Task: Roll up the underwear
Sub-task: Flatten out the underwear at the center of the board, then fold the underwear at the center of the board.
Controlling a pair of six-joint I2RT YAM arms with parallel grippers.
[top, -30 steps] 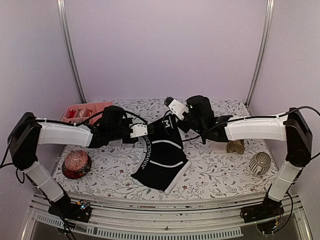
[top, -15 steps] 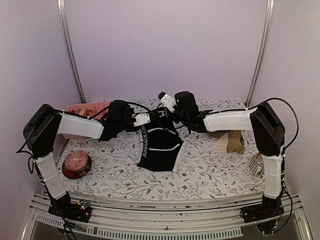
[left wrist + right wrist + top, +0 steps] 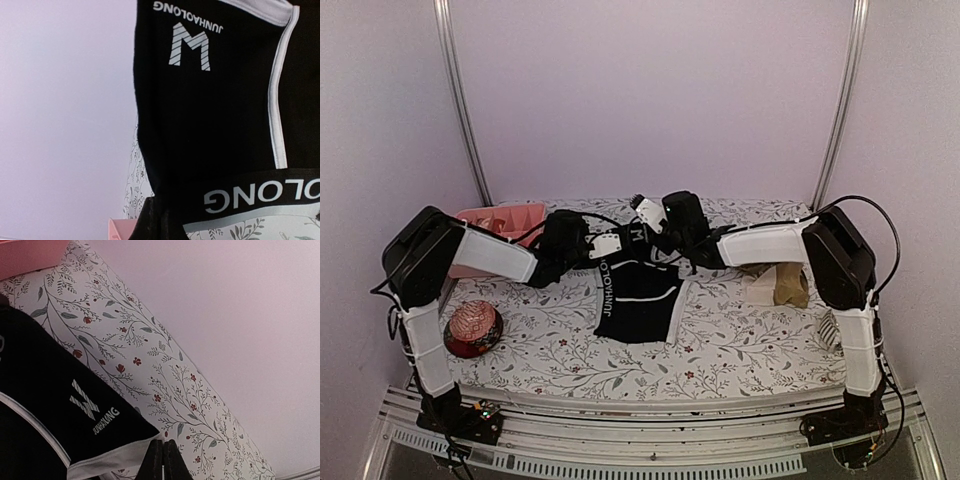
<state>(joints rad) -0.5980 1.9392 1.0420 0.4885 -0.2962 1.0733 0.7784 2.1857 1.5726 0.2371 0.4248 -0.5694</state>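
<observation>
ok, dragged the black underwear (image 3: 638, 290) off the near edge and up toward the back wall (image 3: 650, 100) over the last second. hung skewed before, low corner trailing toward the arm bases. now squared up mid-table on the floral table cover (image 3: 740, 345), lettered waistband running down its left side, far end lifted off the surface by the two grips. swung both elbows up and in to get there, wrists now close together at the far side.

still clamped with the left gripper (image 3: 616, 244) on the waistband corner. confirmed in left wrist view, with the cloth hanging straight off the fingers. still pinched with the right gripper (image 3: 162, 452) on the white-trimmed corner of the opposite side, fingers fully together on the hem. no release on either side through the move.

meaning for the task: judged as positioning and flattening, not rolling. no fold or roll visible anywhere on the black underwear yet. likely next: lower the held edge, let go, re-grip one end, start turning it over itself. risk: pulled unevenly between the two grips, so may land creased.

not touched at this point: tan underwear (image 3: 782, 287), crumpled at right, well apart from the black underwear. also unmoved: pink tray (image 3: 490, 216) far left, red bowl (image 3: 472, 328) near left.
</observation>
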